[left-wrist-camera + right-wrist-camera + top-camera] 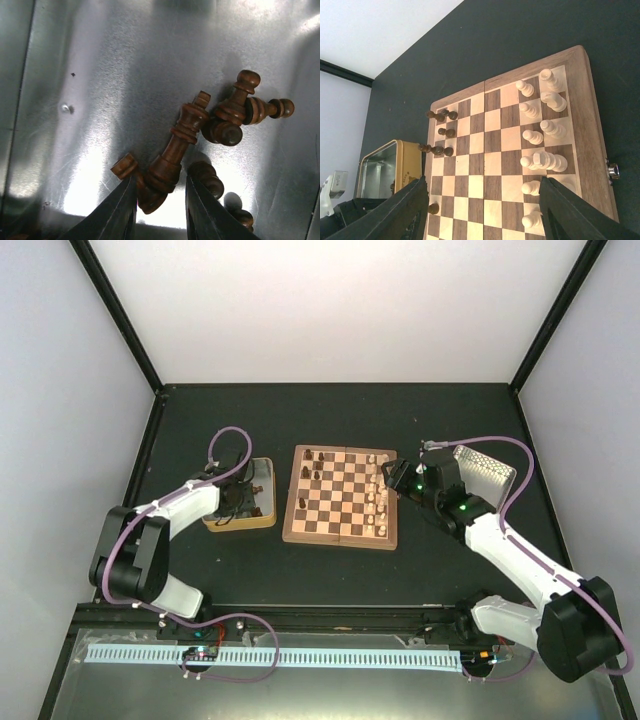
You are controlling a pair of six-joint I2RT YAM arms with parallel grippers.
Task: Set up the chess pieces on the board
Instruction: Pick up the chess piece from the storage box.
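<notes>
Nearest the left wrist camera, the left pincer [159, 210] reaches into the yellow tin [262, 521]. Its 2 fingers [122, 212] stand narrow on either side of the wide base of a tall dark piece [177, 145] that lies on its side on the shiny metal floor. Whether they already press on the wood I cannot tell.

Just beyond it lie a dark pawn [235, 107] and several other dark pieces, some touching each other.

These chessmen look like small turned wood: light, stiff and smooth, so probably quick to roll or skid on the slick metal. The thick lower body just above the base seems the safest hold. The thin neck and the top offer little to grip. Taken lying down, the piece would need righting before it can stand.

Farther off on the dark surface [200, 420], the right pincer [485, 212] hangs wide apart above the board [592, 125], holding nothing. Cream pieces [542, 130] fill the squares along the board's right side. Only a few dark pieces [442, 132] stand along the tin side, so much of the dark set seems yet to be placed.
</notes>
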